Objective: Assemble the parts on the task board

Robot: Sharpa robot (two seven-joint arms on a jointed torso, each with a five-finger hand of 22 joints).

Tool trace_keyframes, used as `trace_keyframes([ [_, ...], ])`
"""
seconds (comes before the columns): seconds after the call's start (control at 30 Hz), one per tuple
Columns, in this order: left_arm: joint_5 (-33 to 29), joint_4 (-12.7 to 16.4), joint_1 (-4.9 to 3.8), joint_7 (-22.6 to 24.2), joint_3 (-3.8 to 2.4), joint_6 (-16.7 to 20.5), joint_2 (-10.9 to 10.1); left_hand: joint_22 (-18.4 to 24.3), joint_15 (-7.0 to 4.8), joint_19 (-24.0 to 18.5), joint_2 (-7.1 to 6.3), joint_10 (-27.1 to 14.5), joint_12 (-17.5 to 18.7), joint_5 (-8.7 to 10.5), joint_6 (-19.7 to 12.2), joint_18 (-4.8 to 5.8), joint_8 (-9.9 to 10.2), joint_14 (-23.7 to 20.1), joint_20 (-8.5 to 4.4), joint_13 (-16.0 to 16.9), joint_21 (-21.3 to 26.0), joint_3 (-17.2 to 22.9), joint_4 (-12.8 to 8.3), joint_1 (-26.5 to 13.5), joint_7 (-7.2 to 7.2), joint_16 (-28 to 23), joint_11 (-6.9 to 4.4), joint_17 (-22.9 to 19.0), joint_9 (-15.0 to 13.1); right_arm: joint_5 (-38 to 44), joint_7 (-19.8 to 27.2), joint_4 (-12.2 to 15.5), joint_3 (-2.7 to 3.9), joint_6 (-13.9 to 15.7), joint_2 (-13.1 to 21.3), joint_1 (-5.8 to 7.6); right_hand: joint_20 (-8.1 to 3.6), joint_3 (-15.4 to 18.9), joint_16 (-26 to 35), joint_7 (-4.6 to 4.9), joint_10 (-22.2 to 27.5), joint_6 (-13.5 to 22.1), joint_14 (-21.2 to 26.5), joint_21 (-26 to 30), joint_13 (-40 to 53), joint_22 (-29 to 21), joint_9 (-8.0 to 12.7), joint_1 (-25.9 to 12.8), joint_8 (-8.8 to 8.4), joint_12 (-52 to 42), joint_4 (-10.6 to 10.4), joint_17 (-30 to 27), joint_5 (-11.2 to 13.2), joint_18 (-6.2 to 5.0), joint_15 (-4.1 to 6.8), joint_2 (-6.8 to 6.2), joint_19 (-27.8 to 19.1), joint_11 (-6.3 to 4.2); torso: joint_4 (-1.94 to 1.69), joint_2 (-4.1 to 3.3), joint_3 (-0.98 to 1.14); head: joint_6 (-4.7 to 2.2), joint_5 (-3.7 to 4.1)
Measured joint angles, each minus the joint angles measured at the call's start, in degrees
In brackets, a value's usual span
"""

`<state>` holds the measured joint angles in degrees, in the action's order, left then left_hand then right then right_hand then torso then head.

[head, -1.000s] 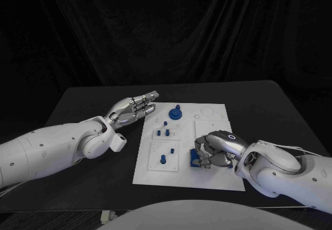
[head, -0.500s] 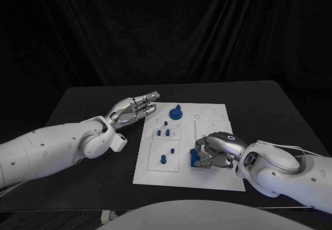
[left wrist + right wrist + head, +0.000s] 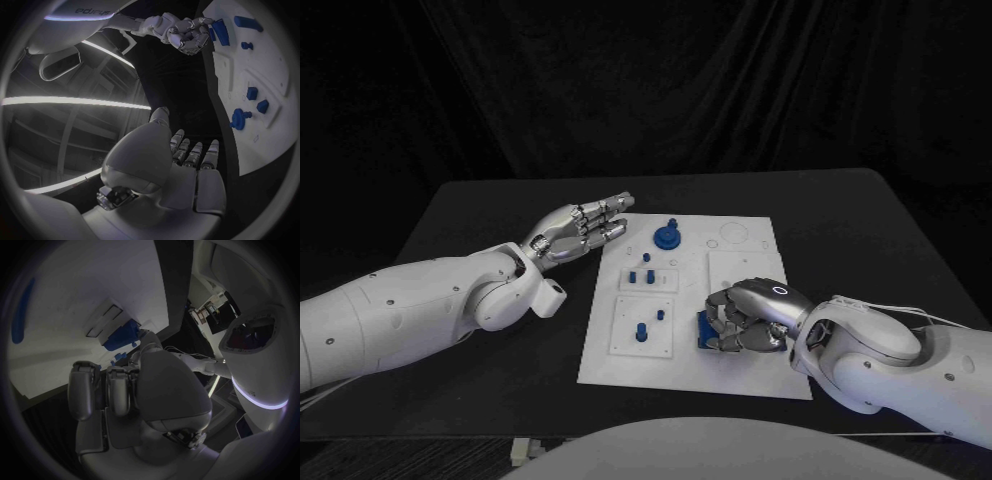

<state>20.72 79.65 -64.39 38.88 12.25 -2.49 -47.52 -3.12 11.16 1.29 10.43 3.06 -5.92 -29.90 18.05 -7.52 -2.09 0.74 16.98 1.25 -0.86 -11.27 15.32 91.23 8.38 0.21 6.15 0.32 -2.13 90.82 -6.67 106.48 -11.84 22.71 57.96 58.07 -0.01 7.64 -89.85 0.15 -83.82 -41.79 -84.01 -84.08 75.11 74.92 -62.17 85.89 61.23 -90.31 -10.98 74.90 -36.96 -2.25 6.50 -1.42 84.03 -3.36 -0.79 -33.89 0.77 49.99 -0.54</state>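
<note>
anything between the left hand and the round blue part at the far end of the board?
Nothing visible. The left hand hovers with fingers apart at the left far corner of the white task board. Only bare board lies between its fingertips and the round blue part with an upright stem. The right hand works at the board's near end.

Right hand [image 3: 747, 315] crowds the task board [image 3: 733, 375] at four o'clock; its seven o'clock corner lies unobstructed.

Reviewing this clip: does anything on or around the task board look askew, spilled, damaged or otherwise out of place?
Nothing stands out. The task board lies flat on the black table, blue parts on it. The right hand is curled over a blue part at the board's near right; the left hand hovers beside its far left corner, holding nothing.
</note>
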Motion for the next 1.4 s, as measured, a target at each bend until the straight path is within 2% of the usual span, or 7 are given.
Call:
trace_keyframes([
  [0.6, 0.0, -0.05, 0.36, 0.0, 0.0, -0.53, 0.04, 0.01, 0.0, 0.0, 0.07, 0.11, -0.24, 0.0, 3.47, 0.94, -0.67, 0.0, 0.0, 0.06, 0.0, 0.79, -0.15, 0.52, 0.22, 0.21, 1.02, 0.0, -0.39, 0.08, -1.02, -0.88, -0.02, -2.03, -0.31, -0.9, 0.0, 0.99, 0.0, 0.35, 0.2, 2.99, 0.08, 0.28, 0.0, -0.01, 1.54, -0.74, -1.78, -0.07, -2.35, 0.0, 25.46, 0.0, -0.08, 0.96, 0.0, 0.2, -0.02, 0.03, 0.01, 0.0, -0.05],
  [0.73, 0.0, -0.07, 0.42, 0.0, 0.0, -0.62, 0.04, 0.01, 0.0, 0.0, 0.07, 0.27, -0.24, 0.0, 3.47, 0.93, -0.67, 0.0, 0.0, 0.05, 0.0, 0.79, -0.15, 0.52, 0.22, 0.21, 1.19, 0.0, -0.4, 0.08, -1.0, -0.77, -0.02, -1.98, -0.12, -0.92, 0.0, -2.78, 0.0, 0.3, -0.47, 2.94, 0.07, 0.28, -0.75, -0.01, 1.17, -5.75, -1.09, 0.67, -5.81, 0.0, 32.55, 0.0, -0.06, -3.78, 0.0, -0.48, -0.01, 0.03, 0.01, 0.0, -0.02],
  [0.87, 0.0, -0.11, 0.47, 0.0, 0.0, -0.7, 0.06, 0.01, 0.0, 0.0, 0.3, 0.28, -0.24, 0.0, 3.79, 1.86, -0.67, 0.0, 0.0, 0.05, 0.0, 0.88, -0.24, 0.75, 0.29, 0.21, 1.18, 0.0, -0.39, 0.07, -0.62, -0.19, -0.02, -1.22, 0.69, -0.94, 0.0, -1.4, 0.0, 0.04, -0.42, 2.68, 0.07, 0.28, -0.16, -0.01, 1.19, -12.54, -1.09, 0.45, -6.1, 0.0, 33.9, 0.0, -0.06, -9.11, 0.0, -0.42, -0.01, 0.04, 0.01, 0.0, -0.05],
  [1.1, 0.0, -0.13, 0.52, 0.0, 0.0, -0.76, 0.09, 0.01, 0.0, 0.21, 0.38, 0.27, -0.24, 0.0, 3.87, 1.85, -0.67, 0.0, 0.21, 0.05, 0.0, 1.11, -0.47, 0.83, 0.22, 0.21, 1.18, 0.0, -0.39, -0.7, 0.57, 1.18, -0.05, 1.49, 3.52, -0.27, -0.2, 2.39, 0.0, -0.17, -0.42, 2.88, -0.14, 0.28, -0.16, -0.02, 2.68, -17.97, -2.51, 0.45, -6.17, 0.0, 33.9, 0.0, 0.15, -7.56, -0.21, -0.42, 0.01, 0.04, 0.01, 0.0, -0.02],
  [1.17, 0.01, -0.14, 0.53, 0.0, 0.0, -0.76, 0.09, -0.05, 0.0, 0.21, 0.53, 0.28, -0.24, 0.0, 3.87, 1.85, -0.67, 0.0, 0.21, 0.05, -0.22, 1.21, -0.38, 0.98, 0.22, 0.21, 1.18, 0.0, -0.39, -1.63, 0.88, 1.68, -0.08, 2.26, 4.58, 0.92, -0.2, 1.74, 0.0, -0.2, -0.42, 1.24, -0.14, 0.2, -0.16, -0.02, 5.88, -24.51, -5.99, 0.45, -5.8, 0.0, 32.51, 0.0, 0.15, -1.01, -0.21, -0.42, 0.01, 0.05, 0.01, 0.0, 0.03],
  [1.27, 0.01, -0.24, 0.54, 0.0, 0.0, -0.77, 0.12, -0.31, -0.21, 0.42, 0.42, 0.49, -0.5, 0.0, 3.87, 1.84, -0.67, 0.21, 0.0, 0.12, -0.23, 1.37, -0.42, 1.08, 0.22, 0.21, 1.39, 0.0, -0.39, -4.11, 0.98, 2.25, -0.04, 2.86, 5.94, 3.42, -0.3, 3.1, 0.0, 0.37, -0.2, -7.32, -0.13, -1.76, -0.16, -0.02, 18.54, -27.11, -20.2, 0.45, -5.76, 0.0, 21.95, 0.12, 0.15, 4.91, -0.11, -0.2, 0.02, 0.06, 0.01, 0.0, 0.25],
  [1.4, 0.01, -0.36, 0.56, 0.0, 0.01, -0.79, 0.34, -0.67, -0.22, 0.85, 0.28, 0.49, -0.5, 0.0, 3.87, 1.83, -0.67, 0.21, 0.02, 0.12, -0.58, 1.43, -0.47, 1.22, 0.22, 0.21, 1.38, 0.0, -0.39, -8.04, -0.25, 2.98, -0.03, 2.05, 7.39, 7.99, 1.1, 2.78, 0.0, 2.99, -0.2, -11.24, 0.03, -3.56, -0.17, 0.0, 32.2, -20.04, -36.42, 0.45, -5.45, 0.0, 7.29, 0.96, -1.96, 4.51, -0.02, 2.3, 0.02, 0.07, 0.01, 0.0, 0.59],
])
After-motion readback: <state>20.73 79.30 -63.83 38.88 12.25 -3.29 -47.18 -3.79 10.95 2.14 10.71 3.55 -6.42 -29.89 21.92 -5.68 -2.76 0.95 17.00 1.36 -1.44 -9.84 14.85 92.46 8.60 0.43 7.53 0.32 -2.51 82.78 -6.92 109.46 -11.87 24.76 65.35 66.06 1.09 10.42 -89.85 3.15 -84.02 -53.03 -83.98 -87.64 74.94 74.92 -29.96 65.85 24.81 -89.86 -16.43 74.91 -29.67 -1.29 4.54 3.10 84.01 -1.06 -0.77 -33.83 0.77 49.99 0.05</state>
